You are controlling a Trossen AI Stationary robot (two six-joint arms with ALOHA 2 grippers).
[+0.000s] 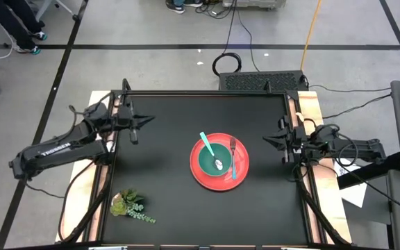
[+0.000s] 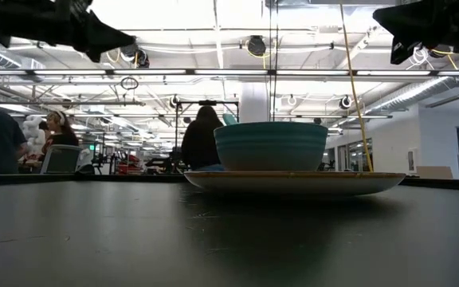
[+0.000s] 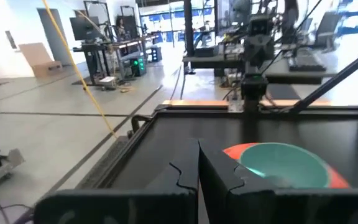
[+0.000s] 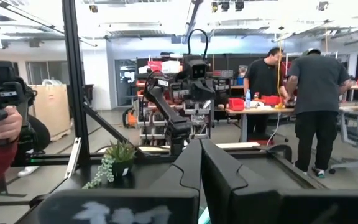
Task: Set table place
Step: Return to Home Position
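At the near left corner of the desk (image 1: 165,187) lies a leafy plant sprig (image 1: 128,204), well apart from the place setting.

Farther in, a little right of the middle, sits the red plate (image 1: 201,176); the teal-green bowl (image 1: 207,165) stands upright on it, slightly left of the plate's centre. The spoon (image 1: 210,149) rests in the bowl with its scoop down inside; its long axis runs diagonally, and the teal handle leans over the rim and points toward the far left. The fork (image 1: 233,160) lies flat on the plate just beside the bowl, on its right; its long axis runs near to far, roughly in line with the desk's side edges, with the tines toward the far side and the blue handle toward the near rim.

A little farther back, the right end effector (image 1: 267,139) hangs by the desk's right edge, aimed left across the top; its fingers (image 4: 188,165) are clenched together on nothing. The left end effector (image 1: 148,119) hangs over the far left part of the desk, aimed right; its fingers (image 3: 182,177) are likewise pressed together and empty. Both are well apart from the plate.

Beyond the far edge, a black cable loop (image 1: 226,64) lies on the floor; people (image 2: 202,139) sit and stand in the room behind.
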